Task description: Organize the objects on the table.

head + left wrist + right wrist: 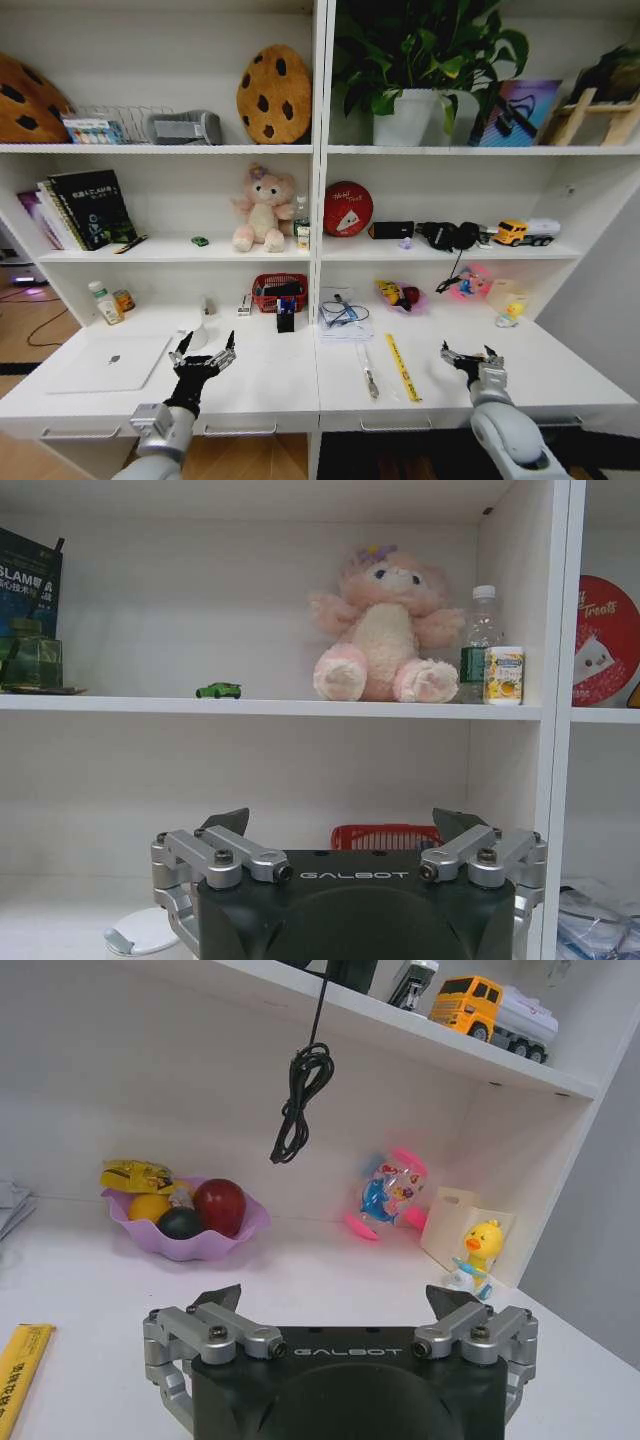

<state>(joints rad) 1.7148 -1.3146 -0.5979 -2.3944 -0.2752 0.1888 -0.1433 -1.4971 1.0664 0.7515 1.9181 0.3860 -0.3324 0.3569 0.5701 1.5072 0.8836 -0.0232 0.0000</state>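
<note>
The white table (pixel 270 385) holds a slim silver laptop (pixel 108 362) at its left end. My left gripper (pixel 205 352) hovers open just right of the laptop, empty. A yellow ruler (pixel 403 367) and a silver pen (pixel 369 378) lie right of centre; the ruler's end (pixel 20 1370) shows in the right wrist view. My right gripper (pixel 467 353) is open and empty over the table's right part. A green-capped bottle (pixel 104 302) stands at the back left. On the shelf, a tiny green toy car (pixel 200 241) (pixel 218 690) sits left of the pink plush (pixel 382 630).
At the back of the desk are a red basket (pixel 279 291), a small black item (pixel 286 318), papers with a cable (pixel 345 312) and a purple bowl of fruit (pixel 185 1230). A yellow duck (pixel 480 1250) stands at the far right. A headphone cable (pixel 300 1090) dangles from the shelf.
</note>
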